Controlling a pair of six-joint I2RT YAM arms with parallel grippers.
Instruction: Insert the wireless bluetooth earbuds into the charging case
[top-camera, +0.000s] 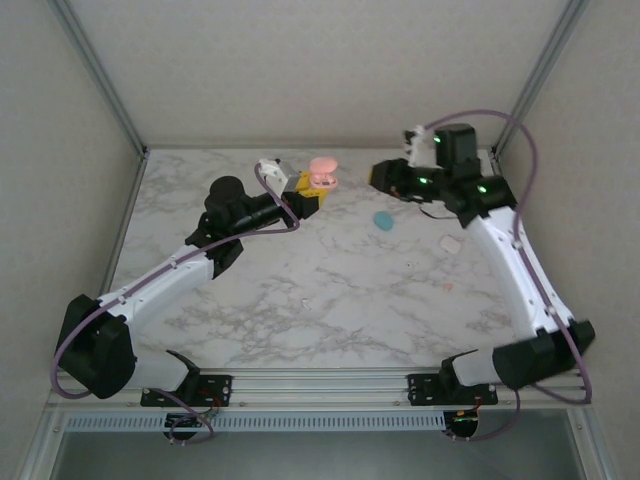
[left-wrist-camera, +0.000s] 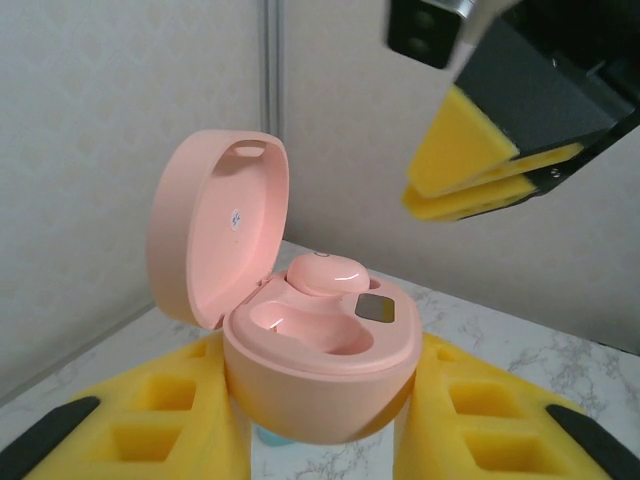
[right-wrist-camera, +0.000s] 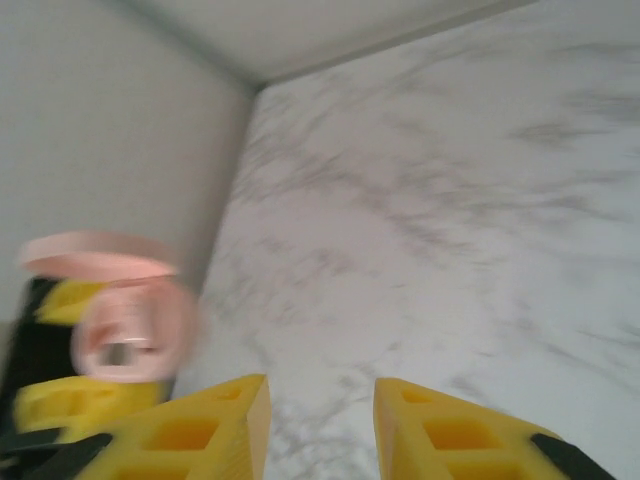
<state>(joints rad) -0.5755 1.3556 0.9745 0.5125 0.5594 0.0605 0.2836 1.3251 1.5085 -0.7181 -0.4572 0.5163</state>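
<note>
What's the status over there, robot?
Left gripper clamps pink charging case, lid open. One pink earbud seated, other slot empty. Right gripper open, empty, nearby.

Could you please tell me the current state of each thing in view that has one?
charging case: lid open, held in the left gripper
pink earbud: seated in the case; the slot beside it is empty
teal object: loose on the table
left gripper: shut on the charging case
right gripper: open, holding nothing
</note>
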